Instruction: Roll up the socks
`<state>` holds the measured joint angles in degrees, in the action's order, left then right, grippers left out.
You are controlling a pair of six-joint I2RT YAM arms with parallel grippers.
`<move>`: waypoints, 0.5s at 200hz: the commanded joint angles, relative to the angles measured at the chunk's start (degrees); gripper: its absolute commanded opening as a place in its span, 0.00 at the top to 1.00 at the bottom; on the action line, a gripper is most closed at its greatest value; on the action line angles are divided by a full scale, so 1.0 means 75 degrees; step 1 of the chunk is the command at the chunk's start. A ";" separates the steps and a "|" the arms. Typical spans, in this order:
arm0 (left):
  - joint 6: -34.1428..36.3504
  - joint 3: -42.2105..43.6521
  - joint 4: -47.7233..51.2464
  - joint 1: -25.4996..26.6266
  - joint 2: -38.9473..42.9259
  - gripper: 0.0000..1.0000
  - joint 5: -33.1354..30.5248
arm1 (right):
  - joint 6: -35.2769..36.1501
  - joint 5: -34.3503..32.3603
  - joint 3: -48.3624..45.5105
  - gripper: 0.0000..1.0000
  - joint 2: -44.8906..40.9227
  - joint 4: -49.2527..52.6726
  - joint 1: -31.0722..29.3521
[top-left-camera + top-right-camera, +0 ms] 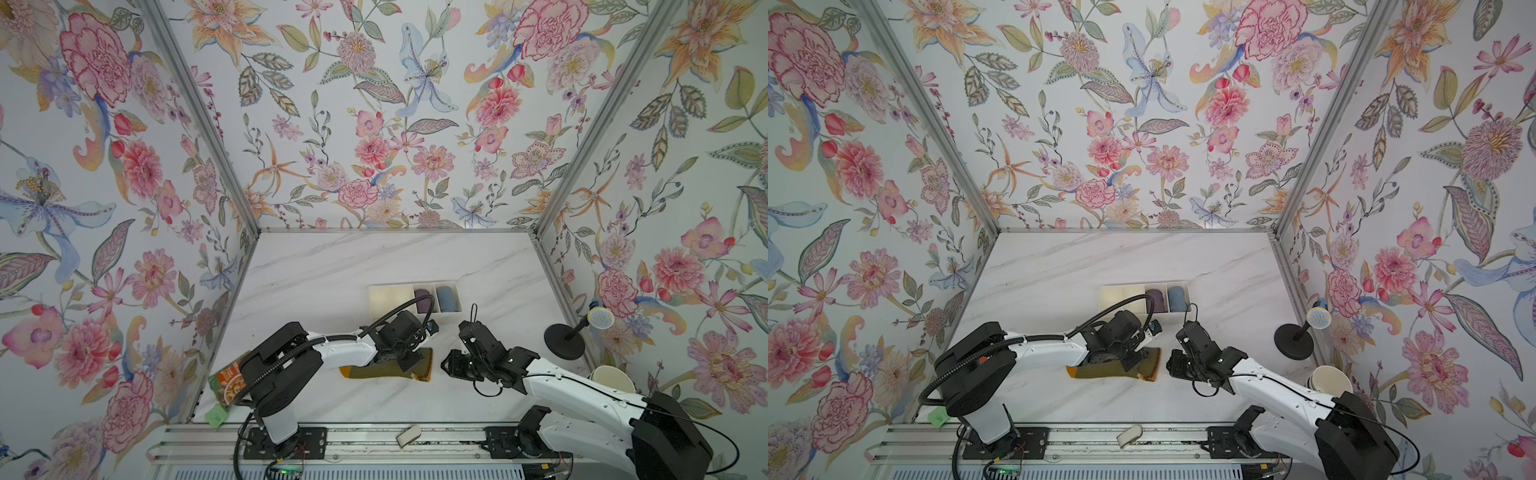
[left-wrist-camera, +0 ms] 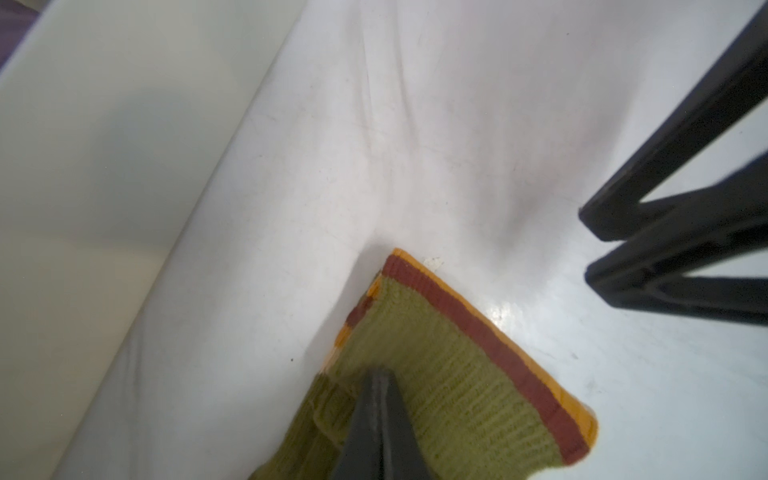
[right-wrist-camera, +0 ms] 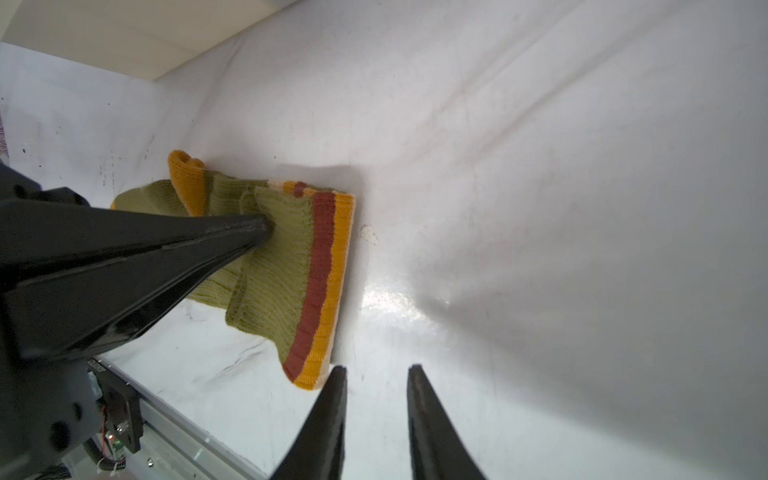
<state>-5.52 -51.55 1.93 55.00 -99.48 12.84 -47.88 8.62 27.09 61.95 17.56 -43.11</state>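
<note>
I see my left gripper (image 3: 262,226) clenched, tip pressed into the flat ribbed olive socks (image 3: 286,266) and hiding their middle, while my right gripper (image 3: 378,368) gapes empty just beside their striped cuff.

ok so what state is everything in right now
socks: not rolled, lying rumpled on the table
left claw: shut, tip down on the socks
right claw: open, empty, beside the socks
tray: two slots filled, the others look empty
purple roll: rolled, in the tray
blue roll: rolled, in the slot next to it
</note>
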 commanded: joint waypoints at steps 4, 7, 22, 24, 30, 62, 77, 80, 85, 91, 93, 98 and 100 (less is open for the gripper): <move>-0.0153 0.0282 0.0252 -0.0080 0.0031 1.00 0.0019 | -0.0264 0.0366 -0.0216 0.69 0.0007 -0.0570 -0.0080; -0.0160 0.0303 0.0235 -0.0080 0.0045 1.00 0.0032 | -0.0293 0.0414 -0.0246 0.68 0.0018 -0.0649 -0.0087; -0.0199 0.0368 0.0212 -0.0079 0.0078 1.00 0.0077 | -0.0487 0.0605 -0.0419 0.67 0.0074 -0.1121 -0.0133; -0.0201 0.0378 0.0202 -0.0082 0.0080 1.00 0.0080 | -0.0508 0.0628 -0.0447 0.67 0.0078 -0.1184 -0.0146; -0.0213 0.0398 0.0186 -0.0085 0.0089 1.00 0.0086 | -0.0580 0.0653 -0.0497 0.66 0.0106 -0.1313 -0.0179; -0.0260 0.0497 0.0138 -0.0103 0.0151 1.00 0.0135 | -0.0714 0.0700 -0.0559 0.66 0.0420 -0.1718 -0.0318; -0.0272 0.0544 0.0132 -0.0125 0.0196 1.00 0.0147 | -0.0746 0.0702 -0.0552 0.66 0.0573 -0.1873 -0.0383; -0.0272 0.0551 0.0119 -0.0127 0.0205 1.00 0.0148 | -0.0751 0.0705 -0.0551 0.66 0.0591 -0.1902 -0.0400; -0.0272 0.0567 0.0109 -0.0130 0.0220 1.00 0.0157 | -0.0761 0.0702 -0.0543 0.66 0.0637 -0.1941 -0.0414; -0.0283 0.0590 0.0097 -0.0150 0.0240 1.00 0.0184 | -0.0773 0.0692 -0.0555 0.66 0.0658 -0.1972 -0.0414; -0.0281 0.0600 0.0089 -0.0147 0.0243 1.00 0.0192 | -0.0776 0.0688 -0.0557 0.66 0.0678 -0.1986 -0.0415; -0.0295 0.0609 0.0065 -0.0161 0.0256 1.00 0.0208 | -0.0771 0.0683 -0.0574 0.66 0.0730 -0.2021 -0.0423; -0.0295 0.0623 0.0060 -0.0168 0.0256 1.00 0.0215 | -0.0775 0.0686 -0.0567 0.66 0.0728 -0.2039 -0.0426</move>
<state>-6.87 -48.71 0.19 54.63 -98.45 13.30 -52.53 13.34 23.44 66.15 5.39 -45.74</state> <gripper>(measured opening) 0.048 0.342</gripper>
